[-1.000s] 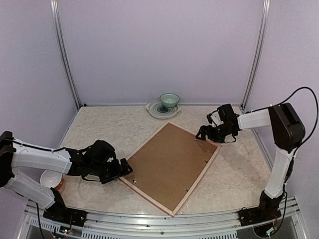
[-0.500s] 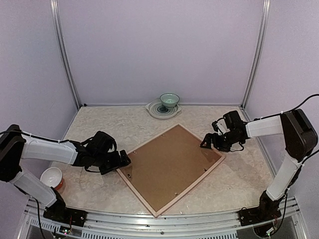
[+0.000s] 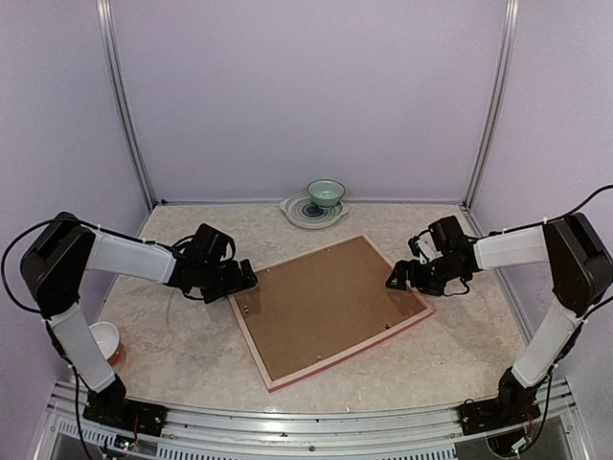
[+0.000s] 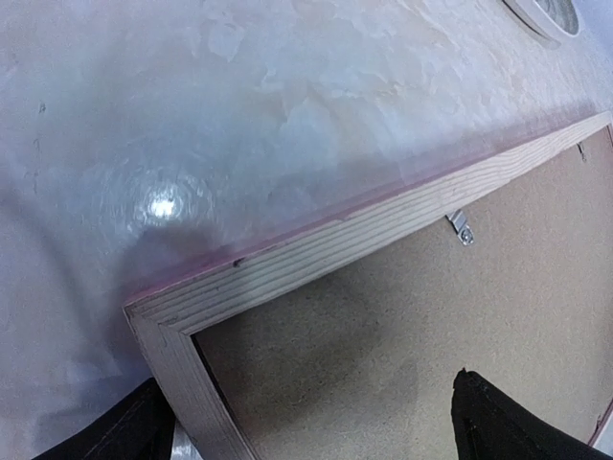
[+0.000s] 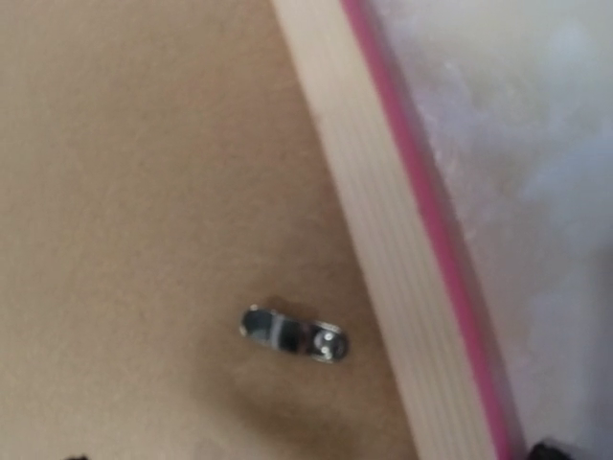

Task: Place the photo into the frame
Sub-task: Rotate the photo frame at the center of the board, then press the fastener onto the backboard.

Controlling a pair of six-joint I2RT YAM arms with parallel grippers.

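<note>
Across the middle of the table (image 3: 192, 369) lies the frame (image 3: 345, 353), face down and askew, its pale wood rails up with a pink edge showing. A brown backing (image 3: 326, 307) fills it. The left pincer (image 3: 239, 285) sits at the frame's far-left corner, spread wide and gripping nothing. Its wrist view shows one finger (image 4: 129, 436) outside the rail on the table and the other over the backing. The right pincer (image 3: 397, 280) is low over the right corner, also open. Its fingertips barely show at the bottom corners of its wrist view, with the rail and a metal clip (image 5: 292, 333) between them. A green bowl (image 3: 326, 193) on a plate (image 3: 299, 213) stands at the far edge. A white bowl (image 3: 99, 338) is near the left arm's base.
</note>
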